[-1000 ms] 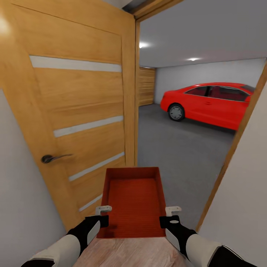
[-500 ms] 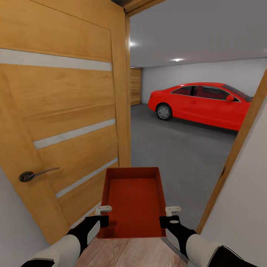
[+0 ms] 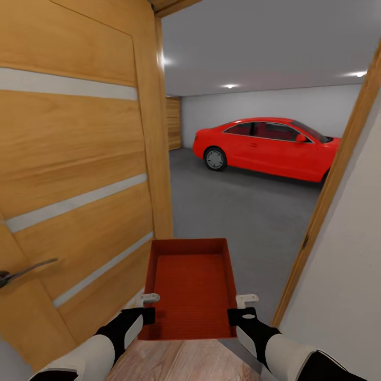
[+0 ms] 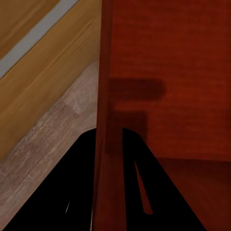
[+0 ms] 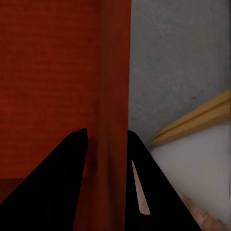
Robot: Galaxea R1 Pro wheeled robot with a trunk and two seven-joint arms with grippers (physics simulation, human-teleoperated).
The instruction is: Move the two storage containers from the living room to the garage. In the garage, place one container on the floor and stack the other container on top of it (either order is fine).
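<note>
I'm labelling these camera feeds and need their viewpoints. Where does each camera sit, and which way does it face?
Head view: on the head, facing forward and down through the doorway at the red car; both forearms show, holding the orange-red rectangular plastic bin.
Left wrist view: on the left arm, looking along the left gripper, jaws astride a bin wall.
Right wrist view: likewise, right gripper.
Shared: all three show the bin.
</note>
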